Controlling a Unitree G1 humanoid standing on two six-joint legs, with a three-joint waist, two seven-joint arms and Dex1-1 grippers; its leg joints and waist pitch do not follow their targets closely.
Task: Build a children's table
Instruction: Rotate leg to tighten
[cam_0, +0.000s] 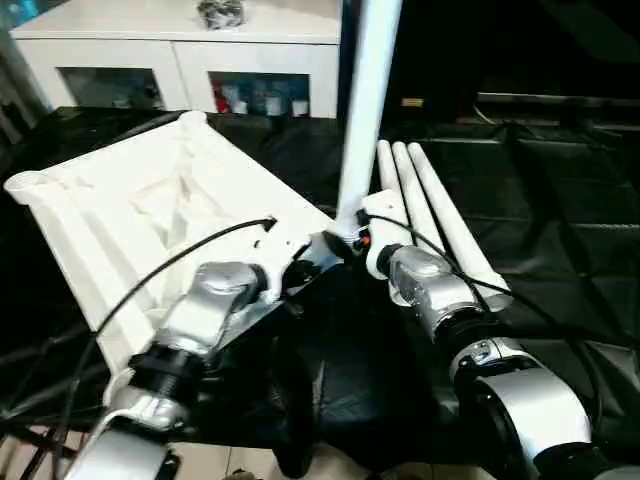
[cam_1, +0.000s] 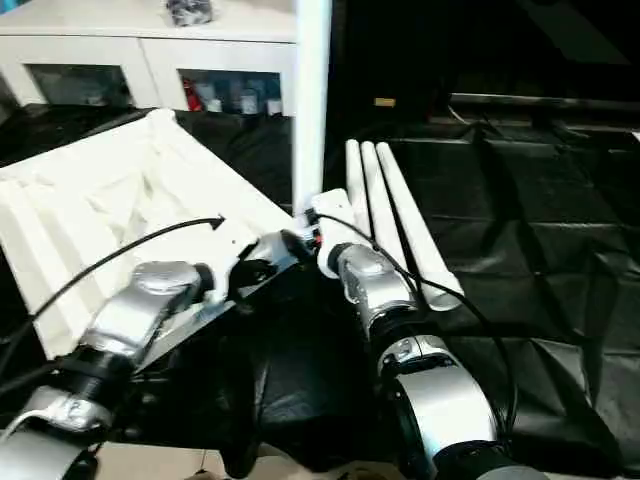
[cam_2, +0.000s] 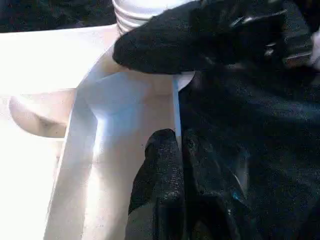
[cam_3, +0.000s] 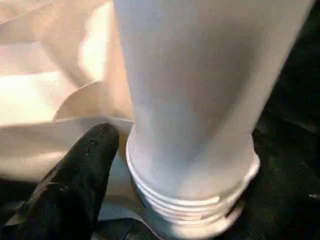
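- White plastic tabletop (cam_0: 150, 215) lies underside up on the black cloth (cam_0: 560, 200), with its ribs showing, filling the nine-to-eleven o'clock part of the head views; one rounded corner socket (cam_0: 28, 184) sits at its far left end.
- At the tabletop's near right corner, close to the middle of the head views, one white leg (cam_0: 368, 100) stands upright, rising toward twelve o'clock and out of the top of the picture.
- The right wrist view shows that leg's threaded end (cam_3: 190, 200) sitting in the corner socket (a few thread rings are still visible above the socket rim).
- Right gripper (cam_0: 352, 240) is at the base of the upright leg; one of its black fingers (cam_3: 75, 175) lies against the tabletop's edge just beside the thread. The pair is partly spread and opening, not clamped around the leg.
- Left gripper (cam_2: 180, 145) comes in from seven o'clock and pinches the thin edge of the tabletop (cam_2: 125, 100) next to that same corner, its two fingers pressed together on the white rim.
- Three more legs (cam_0: 430, 210) lie side by side on the black cloth, touching one another, just to the three o'clock side of the upright leg and running from one o'clock toward four o'clock.
- At twelve o'clock, behind the work, stands a white cabinet (cam_0: 180, 60) with glass doors, with a small dark object (cam_0: 220, 12) on top.
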